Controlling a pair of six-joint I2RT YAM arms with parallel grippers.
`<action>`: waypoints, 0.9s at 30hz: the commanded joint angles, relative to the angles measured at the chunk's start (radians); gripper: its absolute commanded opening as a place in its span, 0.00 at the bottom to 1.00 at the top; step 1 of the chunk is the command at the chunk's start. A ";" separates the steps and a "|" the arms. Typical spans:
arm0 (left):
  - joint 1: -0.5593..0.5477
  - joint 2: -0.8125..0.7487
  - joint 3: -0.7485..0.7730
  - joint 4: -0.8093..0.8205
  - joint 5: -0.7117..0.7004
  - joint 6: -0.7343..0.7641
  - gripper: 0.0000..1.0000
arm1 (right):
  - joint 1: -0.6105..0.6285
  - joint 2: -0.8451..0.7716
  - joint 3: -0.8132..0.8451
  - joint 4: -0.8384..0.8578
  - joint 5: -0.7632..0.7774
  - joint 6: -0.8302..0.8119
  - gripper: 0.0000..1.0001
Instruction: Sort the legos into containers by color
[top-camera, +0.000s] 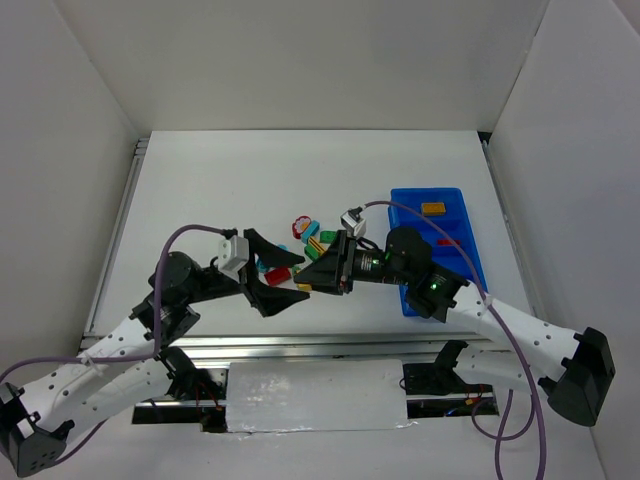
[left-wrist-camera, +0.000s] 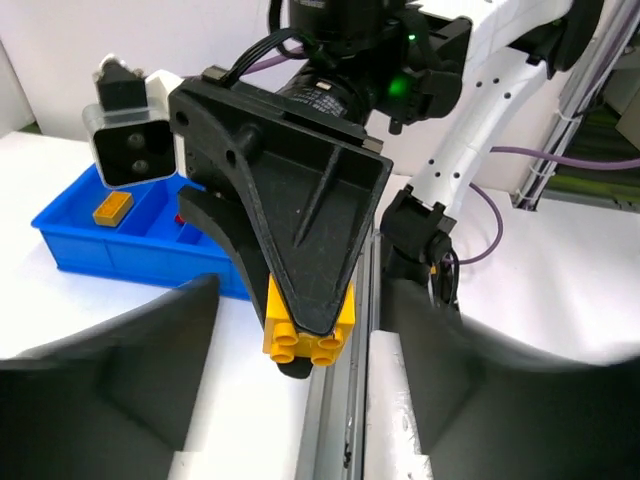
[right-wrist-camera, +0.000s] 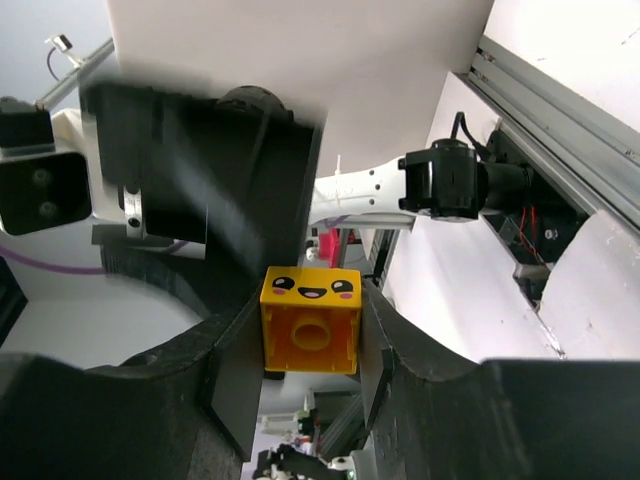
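My right gripper (top-camera: 306, 287) is shut on a yellow lego brick (right-wrist-camera: 310, 320) with a smiling face, held above the table near its front edge. The brick also shows in the left wrist view (left-wrist-camera: 308, 325), studs toward the camera. My left gripper (top-camera: 290, 277) is open and empty, its fingers (left-wrist-camera: 150, 360) spread on either side of the held brick without touching it. Loose legos (top-camera: 305, 235) in red, cyan, green and yellow lie just behind both grippers. The blue tray (top-camera: 425, 191) is at the right; it holds an orange brick (top-camera: 433, 208) and a red piece (top-camera: 448, 242).
A metal rail (top-camera: 300, 345) runs along the table's front edge below the grippers. White walls (top-camera: 560, 130) enclose the table on the left, back and right. The right arm's forearm (top-camera: 420, 275) hangs over the near end of the tray.
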 joint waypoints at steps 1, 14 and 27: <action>-0.004 -0.008 0.020 0.017 -0.060 -0.006 0.91 | 0.006 -0.013 0.004 0.031 0.032 -0.020 0.00; -0.002 0.024 0.331 -0.764 -1.121 -0.344 0.99 | -0.543 0.247 0.208 -0.430 0.380 -0.469 0.00; -0.001 -0.059 0.441 -1.120 -1.106 -0.227 1.00 | -0.847 0.867 0.756 -0.734 0.679 -0.652 0.00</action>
